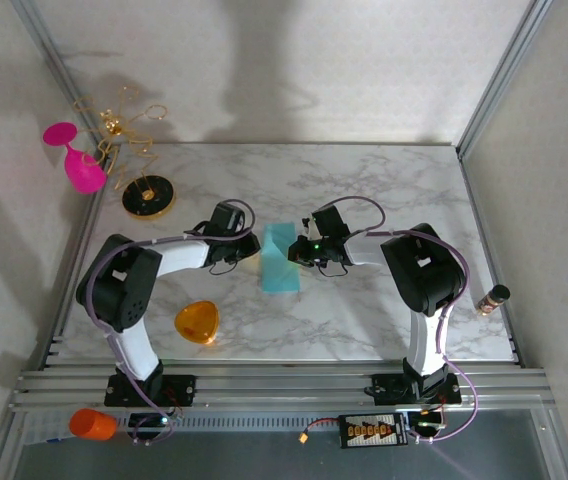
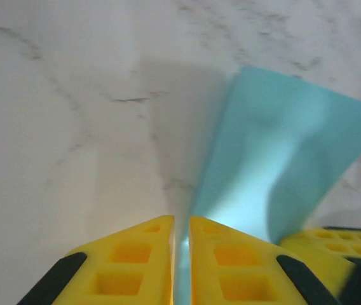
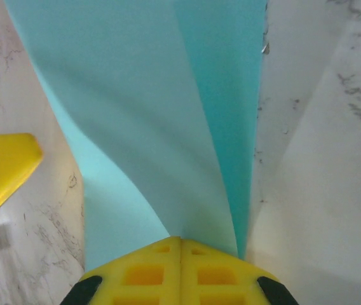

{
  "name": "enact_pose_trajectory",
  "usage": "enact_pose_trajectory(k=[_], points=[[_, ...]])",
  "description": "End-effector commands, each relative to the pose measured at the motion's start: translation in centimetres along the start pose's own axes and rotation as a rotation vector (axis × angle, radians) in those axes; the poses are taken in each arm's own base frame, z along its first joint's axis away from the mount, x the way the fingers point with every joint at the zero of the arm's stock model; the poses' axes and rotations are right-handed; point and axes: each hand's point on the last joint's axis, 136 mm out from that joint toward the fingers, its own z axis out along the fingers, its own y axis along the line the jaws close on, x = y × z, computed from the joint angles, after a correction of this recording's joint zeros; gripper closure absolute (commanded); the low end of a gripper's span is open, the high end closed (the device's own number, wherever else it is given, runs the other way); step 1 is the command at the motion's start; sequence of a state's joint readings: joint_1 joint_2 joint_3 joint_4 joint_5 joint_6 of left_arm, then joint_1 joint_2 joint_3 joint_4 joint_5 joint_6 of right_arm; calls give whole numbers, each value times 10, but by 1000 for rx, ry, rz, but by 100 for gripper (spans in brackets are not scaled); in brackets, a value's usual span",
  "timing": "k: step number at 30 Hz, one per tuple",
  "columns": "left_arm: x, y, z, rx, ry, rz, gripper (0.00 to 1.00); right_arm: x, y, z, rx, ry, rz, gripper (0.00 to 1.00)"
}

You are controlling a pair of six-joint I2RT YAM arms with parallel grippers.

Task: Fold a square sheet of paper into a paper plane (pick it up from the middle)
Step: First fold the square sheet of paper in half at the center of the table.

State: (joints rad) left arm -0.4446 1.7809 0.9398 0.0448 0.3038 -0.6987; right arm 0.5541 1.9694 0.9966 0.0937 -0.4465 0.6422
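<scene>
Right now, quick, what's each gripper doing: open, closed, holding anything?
The left gripper: slightly open, holding nothing.
The right gripper: closed, pinching the teal paper sheet.

I'm looking at the square sheet of paper (image 3: pixel 168 127) just ahead of the right gripper (image 3: pixel 180 240): thin teal paper, matt and smooth, no shine anywhere. That gripper's pads look like moulded yellow plastic, matt, with square pockets and black corners. The left gripper (image 2: pixel 181 222) has the same yellow plastic. Under both hands the table (image 2: pixel 60 127) reads as a white marble-look top, grey-veined, smooth with a soft sheen. On my side of the left hand sits an orange piece (image 1: pixel 197 321), glossy, translucent-looking plastic.
</scene>
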Motion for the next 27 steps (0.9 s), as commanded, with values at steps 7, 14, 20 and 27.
enact_pose_trajectory(k=[7,14,20,27], points=[[6,-50,17,84,27,72,85,101,-146,3,518,248,148,100],[4,-35,45,25,56,56,86,105,-147,3,515,258,150,100],[1,-4,48,-36,51,35,86,108,-151,2,532,272,136,100],[-19,36,33,-83,13,-10,86,109,-155,-1,554,277,121,100]])
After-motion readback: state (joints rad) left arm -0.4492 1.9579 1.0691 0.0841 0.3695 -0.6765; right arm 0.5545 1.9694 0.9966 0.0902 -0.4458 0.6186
